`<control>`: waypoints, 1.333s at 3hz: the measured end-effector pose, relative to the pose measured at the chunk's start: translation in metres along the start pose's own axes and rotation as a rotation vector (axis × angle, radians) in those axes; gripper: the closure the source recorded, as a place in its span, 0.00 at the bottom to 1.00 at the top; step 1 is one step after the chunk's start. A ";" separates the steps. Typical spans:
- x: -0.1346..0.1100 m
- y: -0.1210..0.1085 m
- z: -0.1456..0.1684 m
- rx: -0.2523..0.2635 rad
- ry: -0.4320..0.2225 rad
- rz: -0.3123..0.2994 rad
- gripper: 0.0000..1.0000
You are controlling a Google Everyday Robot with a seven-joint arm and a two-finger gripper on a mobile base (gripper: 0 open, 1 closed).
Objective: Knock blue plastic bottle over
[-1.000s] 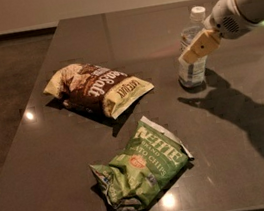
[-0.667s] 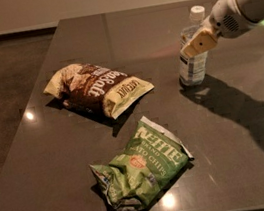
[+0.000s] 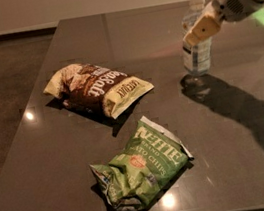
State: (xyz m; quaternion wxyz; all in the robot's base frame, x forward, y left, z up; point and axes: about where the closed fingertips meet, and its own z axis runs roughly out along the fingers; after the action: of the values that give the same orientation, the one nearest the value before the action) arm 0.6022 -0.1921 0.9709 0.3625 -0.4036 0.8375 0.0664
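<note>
The blue plastic bottle (image 3: 197,54) is held upright just above the far right of the dark table (image 3: 124,32). It is clear and bluish, with a white cap and a white-and-blue label. My gripper (image 3: 200,28), tan at its tip on a white arm, comes in from the upper right. It lies across the front of the bottle's upper half, holding it. A dark shadow lies on the table just below the bottle's base.
A brown chip bag (image 3: 96,87) lies left of centre. A green chip bag (image 3: 140,166) lies near the front edge. The arm's shadow runs across the right side of the table. Dark floor lies to the left.
The gripper has moved up and a little right together with the bottle, lifting it. The bottle is now off the table, its base slightly higher in the frame. The bags have not moved.
</note>
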 end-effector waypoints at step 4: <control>0.041 0.018 -0.002 -0.187 0.550 -0.280 1.00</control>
State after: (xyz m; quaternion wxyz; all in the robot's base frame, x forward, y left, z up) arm 0.5714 -0.2071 0.9417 0.0893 -0.5492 0.8307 -0.0191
